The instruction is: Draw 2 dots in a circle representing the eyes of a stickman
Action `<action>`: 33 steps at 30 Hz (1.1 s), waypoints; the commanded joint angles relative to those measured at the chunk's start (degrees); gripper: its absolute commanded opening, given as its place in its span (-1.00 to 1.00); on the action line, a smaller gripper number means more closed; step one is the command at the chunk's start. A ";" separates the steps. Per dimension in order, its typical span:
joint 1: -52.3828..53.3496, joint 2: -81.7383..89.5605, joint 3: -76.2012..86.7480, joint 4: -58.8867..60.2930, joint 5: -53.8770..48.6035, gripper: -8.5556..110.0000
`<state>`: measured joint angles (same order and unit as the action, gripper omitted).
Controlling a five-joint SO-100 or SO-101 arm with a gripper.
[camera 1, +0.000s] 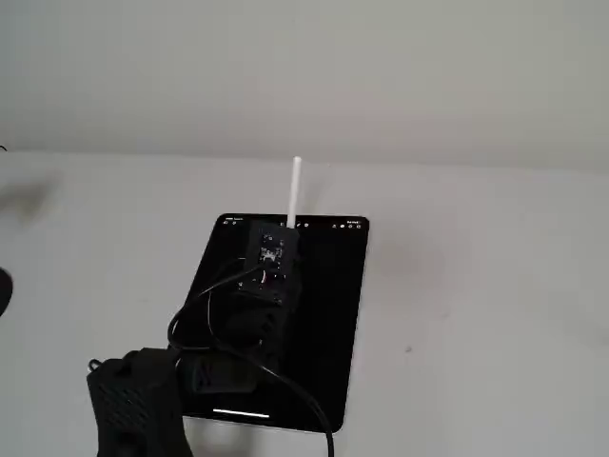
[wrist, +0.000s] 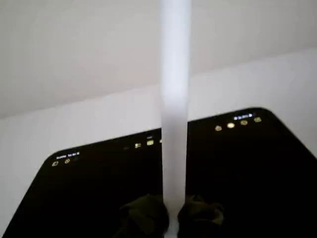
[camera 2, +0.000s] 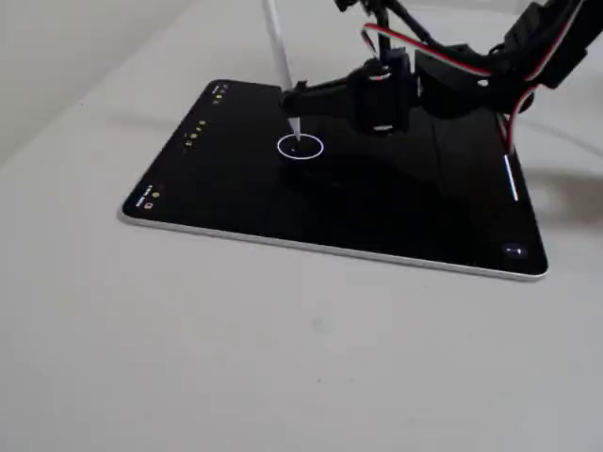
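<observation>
Your hand (camera 2: 300, 102) is clamped on a white stylus (camera 2: 281, 56), its two dark fingers (wrist: 143, 215) pressed against the shaft from either side in the wrist view. The stylus leans slightly, and its tip sits inside the circle (camera 2: 301, 147), at or just above the glass; you cannot tell from the side fixed view whether it touches. The circle is a thin white ring on the black tablet (camera 2: 396, 212), nearer the tablet edge that carries the row of small icons than the opposite edge. Inside the ring there is at most a faint speck beside the tip; the dots cannot be made out clearly. The tablet lies flat near the middle of the pale surface (camera 2: 236, 358). In the other fixed view your arm (camera 1: 262, 286) covers the ring.
</observation>
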<state>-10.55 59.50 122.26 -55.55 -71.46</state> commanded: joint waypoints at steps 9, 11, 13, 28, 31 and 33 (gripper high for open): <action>-1.05 0.09 -2.46 -2.46 -1.49 -0.86; -0.97 0.26 -2.55 -2.46 -1.49 -0.86; -0.70 0.70 -2.55 -2.46 -1.23 -0.86; 5.27 21.71 -2.90 11.87 22.68 -0.86; 6.06 26.63 -2.90 17.58 26.54 -0.86; 6.33 30.15 -2.90 21.88 29.18 -0.86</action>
<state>-5.80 79.01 122.26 -39.64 -47.37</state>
